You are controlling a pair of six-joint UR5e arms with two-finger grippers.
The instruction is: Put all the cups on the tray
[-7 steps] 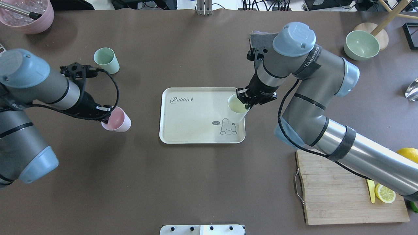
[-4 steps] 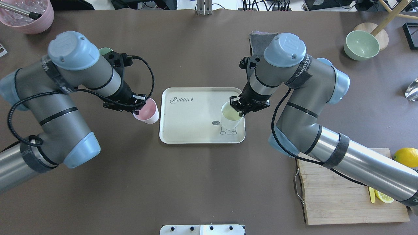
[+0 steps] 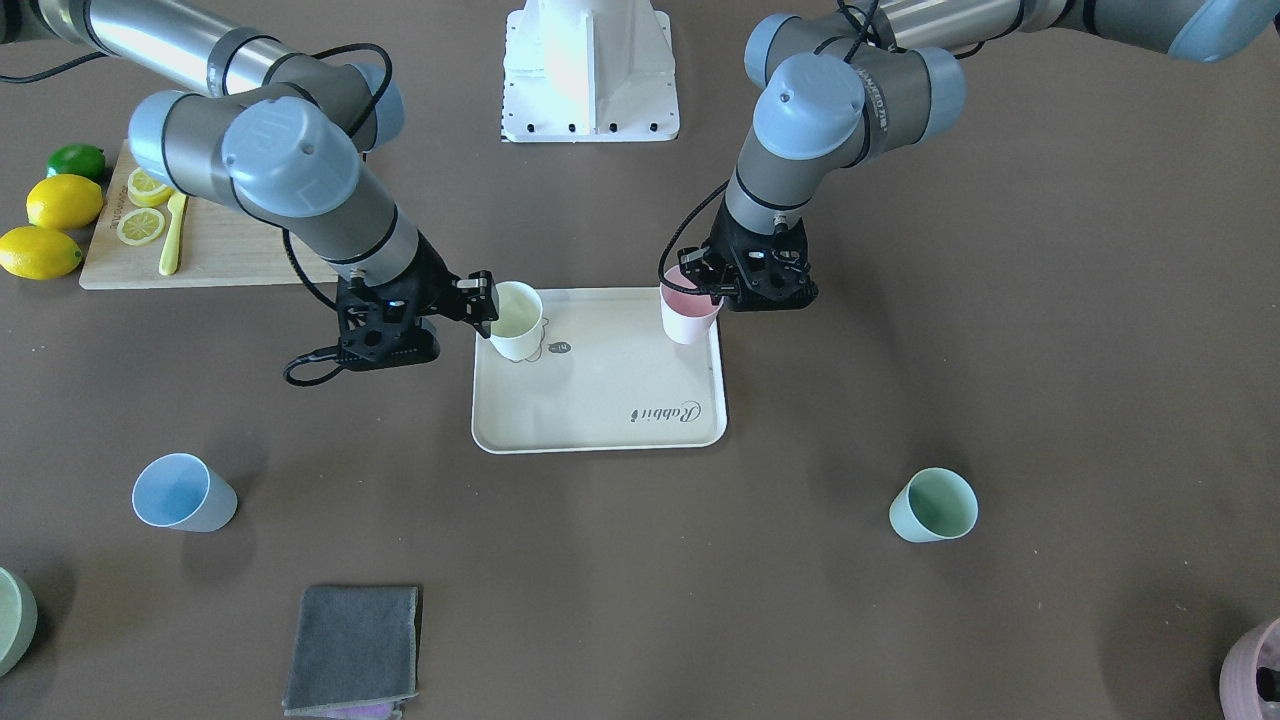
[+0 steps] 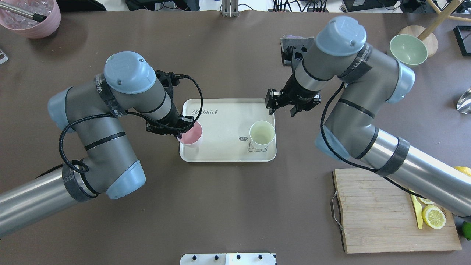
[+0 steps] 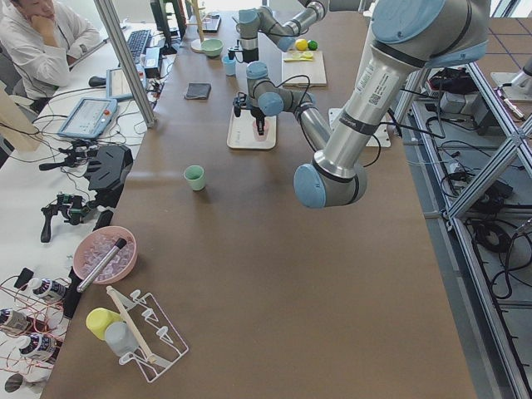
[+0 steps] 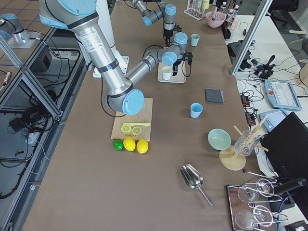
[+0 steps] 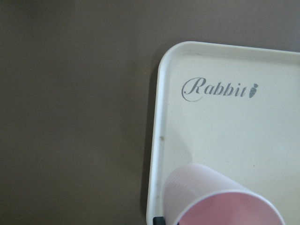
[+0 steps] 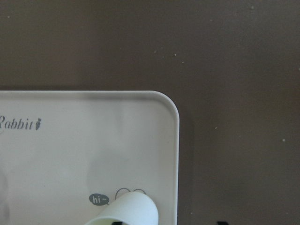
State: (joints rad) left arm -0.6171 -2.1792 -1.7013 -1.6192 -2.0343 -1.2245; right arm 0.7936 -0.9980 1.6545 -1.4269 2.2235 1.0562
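Observation:
The cream tray [image 4: 220, 125] with the "Rabbit" script lies mid-table. A cream cup [image 4: 262, 134] stands upright on its rabbit drawing, free of any grip. My right gripper [image 4: 292, 106] is open and empty, raised just beyond that cup by the tray's far right corner. My left gripper [image 4: 186, 127] is shut on a pink cup [image 4: 190, 135] and holds it upright at the tray's near left corner; I cannot tell whether it touches the tray. A green cup [image 3: 935, 505] and a blue cup [image 3: 185, 492] stand on the table away from the tray [image 3: 600, 380], both hidden under my arms in the overhead view.
A bamboo cutting board [image 4: 382, 217] with lemon slices and a yellow knife lies at the near right. A green bowl [image 4: 408, 49] sits far right, a pink bowl [image 4: 31, 18] far left. A grey cloth [image 3: 352, 648] lies beyond the blue cup.
My left arm carried the pink cup rightward from the table to the tray's left corner. My right gripper set the cream cup on the tray, opened and drew back from it.

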